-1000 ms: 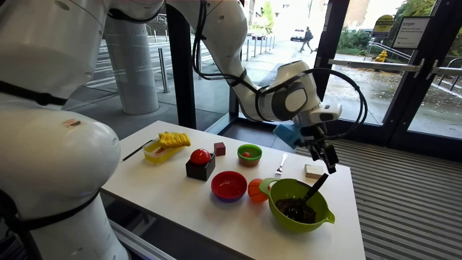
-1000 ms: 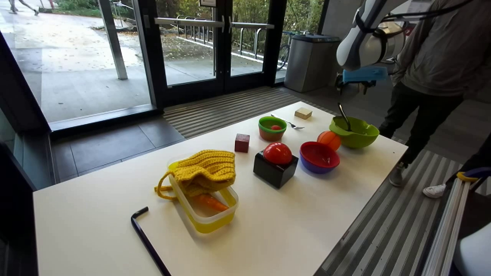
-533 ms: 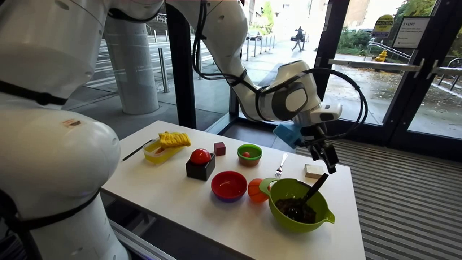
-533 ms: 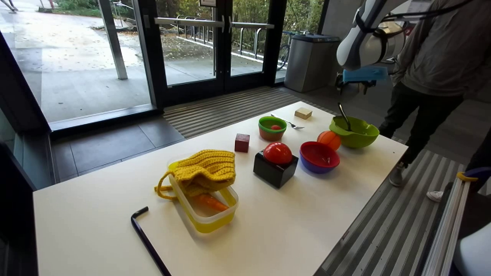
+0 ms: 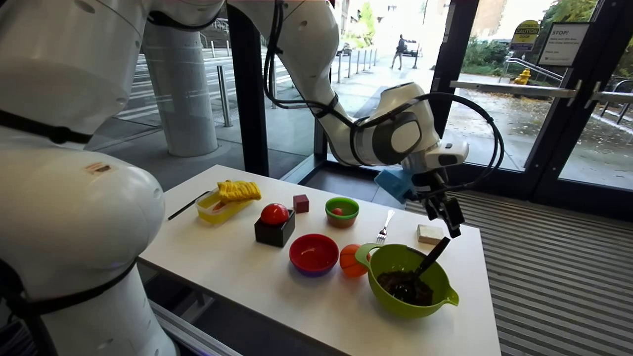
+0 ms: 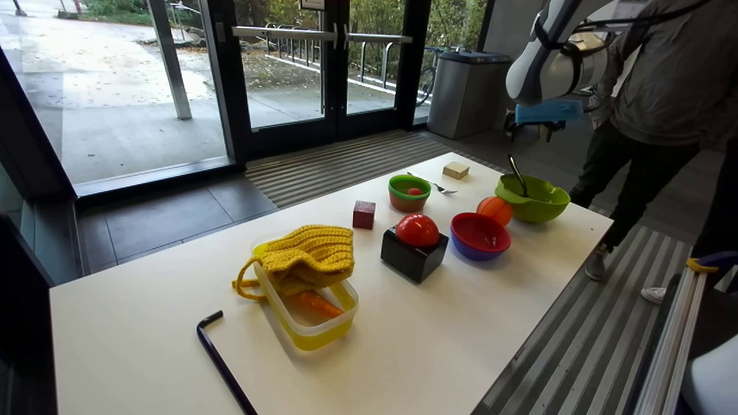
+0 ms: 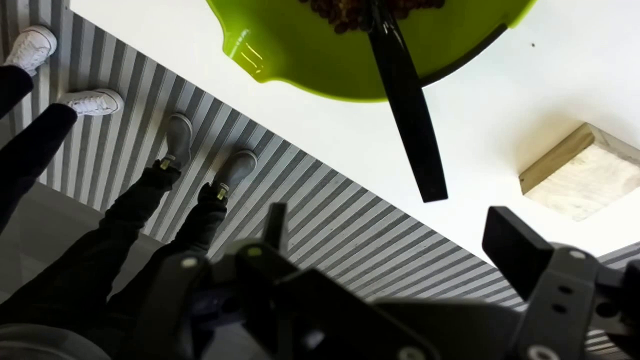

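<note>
- Black utensil with a long, straight handle (image 7: 407, 102) is leaning inside a lime-green plastic mixing bowl (image 7: 300, 55), its lower end resting among dark reddish bean-like pieces (image 7: 340, 14) and its handle jutting out past the rim.
- Black two-fingered gripper (image 7: 390, 235) is hovering near the upper end of that handle, its jaws standing wide apart and holding nothing.
- Pale rectangular wooden block (image 7: 585, 177) is lying on the white tabletop (image 6: 415, 346), near the mixing bowl.
- Orange ball with dark seams (image 5: 352, 262) is sitting just beside the mixing bowl, between it and a round bowl in red and purple (image 6: 474, 251).
- Silver metal fork (image 5: 384, 231) is lying between the wooden block and a small round bowl in green and brownish orange (image 6: 407, 203).
- Glossy black box with a red dome (image 6: 414, 253) is standing near a dark red cube (image 6: 364, 215).
- Yellow knitted piece (image 6: 311, 256) is draping over one end of a yellow translucent container (image 6: 316, 339).
</note>
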### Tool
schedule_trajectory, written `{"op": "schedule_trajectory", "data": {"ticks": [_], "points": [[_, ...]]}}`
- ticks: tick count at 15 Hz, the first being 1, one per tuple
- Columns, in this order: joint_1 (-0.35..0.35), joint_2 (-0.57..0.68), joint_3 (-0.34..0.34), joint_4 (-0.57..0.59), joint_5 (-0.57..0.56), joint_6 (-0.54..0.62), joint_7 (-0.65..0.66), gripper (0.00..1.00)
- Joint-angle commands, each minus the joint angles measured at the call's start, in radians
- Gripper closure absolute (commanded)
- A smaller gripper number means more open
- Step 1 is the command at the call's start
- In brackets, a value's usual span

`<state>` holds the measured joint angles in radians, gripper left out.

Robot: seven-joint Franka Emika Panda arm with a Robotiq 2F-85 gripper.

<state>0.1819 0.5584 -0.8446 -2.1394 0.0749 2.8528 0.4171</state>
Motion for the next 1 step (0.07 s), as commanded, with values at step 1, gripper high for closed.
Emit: {"op": "schedule_trajectory", "data": {"ticks": [1], "points": [[-0.023,-0.009,0.019,0.003,-0.036,0.001,0.024,0.00]]}}
